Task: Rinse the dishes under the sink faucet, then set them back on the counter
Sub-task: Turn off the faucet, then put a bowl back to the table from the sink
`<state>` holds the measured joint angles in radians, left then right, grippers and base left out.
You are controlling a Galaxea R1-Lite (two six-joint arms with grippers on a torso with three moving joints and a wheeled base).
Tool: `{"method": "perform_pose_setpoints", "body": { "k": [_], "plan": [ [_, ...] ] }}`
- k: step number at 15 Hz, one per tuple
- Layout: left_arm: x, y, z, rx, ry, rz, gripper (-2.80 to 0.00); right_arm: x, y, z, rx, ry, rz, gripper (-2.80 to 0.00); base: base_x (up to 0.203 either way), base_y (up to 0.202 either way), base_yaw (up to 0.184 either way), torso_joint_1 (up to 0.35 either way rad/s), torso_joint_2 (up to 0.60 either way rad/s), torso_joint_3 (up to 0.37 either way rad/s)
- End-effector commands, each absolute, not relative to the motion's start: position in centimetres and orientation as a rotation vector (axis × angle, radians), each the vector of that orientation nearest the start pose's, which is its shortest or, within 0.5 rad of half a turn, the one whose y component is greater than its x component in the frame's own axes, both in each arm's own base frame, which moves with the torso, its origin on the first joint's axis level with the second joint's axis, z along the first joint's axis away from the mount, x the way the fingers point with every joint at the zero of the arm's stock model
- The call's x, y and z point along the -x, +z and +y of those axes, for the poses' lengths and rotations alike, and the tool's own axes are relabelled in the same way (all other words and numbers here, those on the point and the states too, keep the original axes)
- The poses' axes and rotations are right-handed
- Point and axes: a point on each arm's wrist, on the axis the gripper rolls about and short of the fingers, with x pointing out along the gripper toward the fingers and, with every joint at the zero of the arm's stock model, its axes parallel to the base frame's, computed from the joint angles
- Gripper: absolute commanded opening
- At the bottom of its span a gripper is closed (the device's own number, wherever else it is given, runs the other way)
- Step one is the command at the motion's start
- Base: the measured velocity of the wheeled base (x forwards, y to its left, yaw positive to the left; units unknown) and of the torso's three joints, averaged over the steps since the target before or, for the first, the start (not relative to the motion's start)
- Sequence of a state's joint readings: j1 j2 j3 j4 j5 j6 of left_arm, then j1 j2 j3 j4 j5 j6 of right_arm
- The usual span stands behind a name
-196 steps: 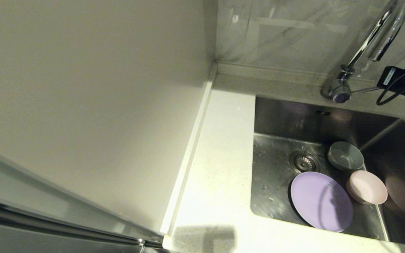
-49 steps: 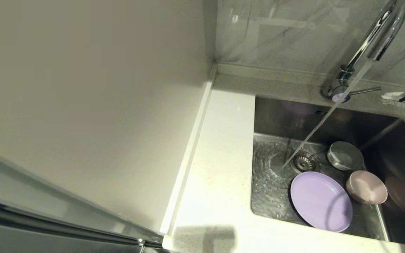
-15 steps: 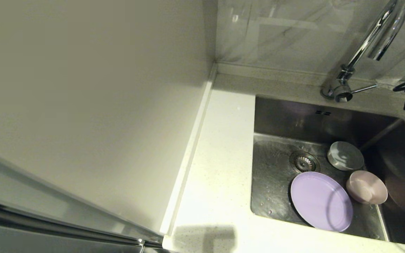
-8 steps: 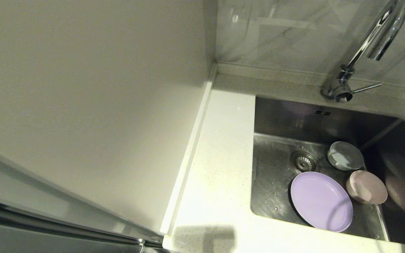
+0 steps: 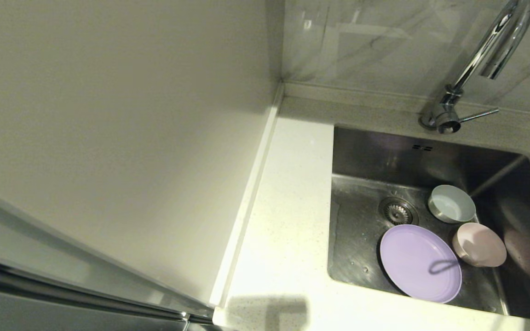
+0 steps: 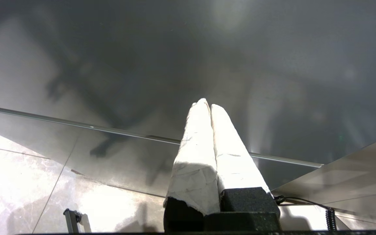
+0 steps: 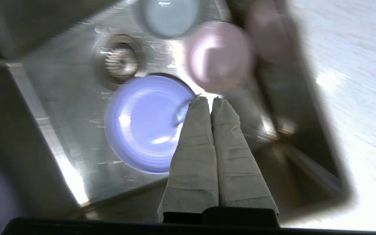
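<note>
Stainless steel is surrounding all three dishes: the lilac plate [image 5: 420, 263], pink bowl [image 5: 479, 244] and blue-grey bowl [image 5: 452, 203] are sitting in the sink [image 5: 366, 156] by the drain, with no water running from the faucet [image 5: 486, 59]. Above them the right gripper [image 7: 207, 99] is hanging with its wrapped fingers pressed together, holding nothing. Likely next is lifting a dish to the counter [image 5: 288, 220]; it should be opening wide, coming down over a rim and pinching firmly, since wet ware is slippery. Away from the sink, the left gripper [image 6: 206, 104] is sitting parked, closed and empty.
</note>
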<state>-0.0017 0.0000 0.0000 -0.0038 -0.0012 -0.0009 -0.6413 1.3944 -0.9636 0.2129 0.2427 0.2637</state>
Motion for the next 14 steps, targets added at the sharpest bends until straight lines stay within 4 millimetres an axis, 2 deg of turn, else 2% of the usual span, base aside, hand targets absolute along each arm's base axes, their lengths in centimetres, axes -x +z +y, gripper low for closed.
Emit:
{"method": "perform_pose_setpoints", "body": {
  "k": [1,3,5,7,11,12,13,14],
  "plan": [
    [2.3,7.5,0.0,0.002,-0.003,-0.002,-2.80,-16.5,22.8,-11.7,-0.459,-0.447,0.543,-2.80,0.000,0.000,0.000,0.000,0.00,0.000],
    [2.3,7.5,0.0,0.002,-0.002,-0.002,-2.80,-16.8,22.6,-11.4,-0.407,-0.411,0.565,-2.80,0.000,0.000,0.000,0.000,0.00,0.000],
    [2.3,7.5,0.0,0.002,-0.003,-0.002,-2.80,-18.0,22.1,-10.9,-0.384,-0.347,0.599,-2.80,0.000,0.000,0.000,0.000,0.00,0.000],
    [2.3,7.5,0.0,0.002,-0.003,-0.002,-2.80,-19.7,21.4,-10.7,-0.363,-0.293,0.623,-2.80,0.000,0.000,0.000,0.000,0.00,0.000],
    [2.3,7.5,0.0,0.002,-0.003,-0.002,-2.80,-23.6,18.6,-11.2,-0.350,-0.238,0.655,-2.80,0.000,0.000,0.000,0.000,0.00,0.000],
    [2.3,7.5,0.0,0.002,-0.003,-0.002,-2.80,-24.3,18.5,-11.4,-0.349,-0.231,0.659,-0.74,0.000,0.000,0.000,0.000,0.00,0.000],
    [2.3,7.5,0.0,0.002,-0.002,-0.002,-2.80,-25.0,18.7,-11.3,-0.344,-0.215,0.651,0.00,0.000,0.000,0.000,0.000,0.00,0.000],
    [2.3,7.5,0.0,0.002,-0.002,-0.002,-2.80,-25.6,18.9,-11.3,-0.344,-0.192,0.645,0.00,0.000,0.000,0.000,0.000,0.00,0.000]
  ]
}}
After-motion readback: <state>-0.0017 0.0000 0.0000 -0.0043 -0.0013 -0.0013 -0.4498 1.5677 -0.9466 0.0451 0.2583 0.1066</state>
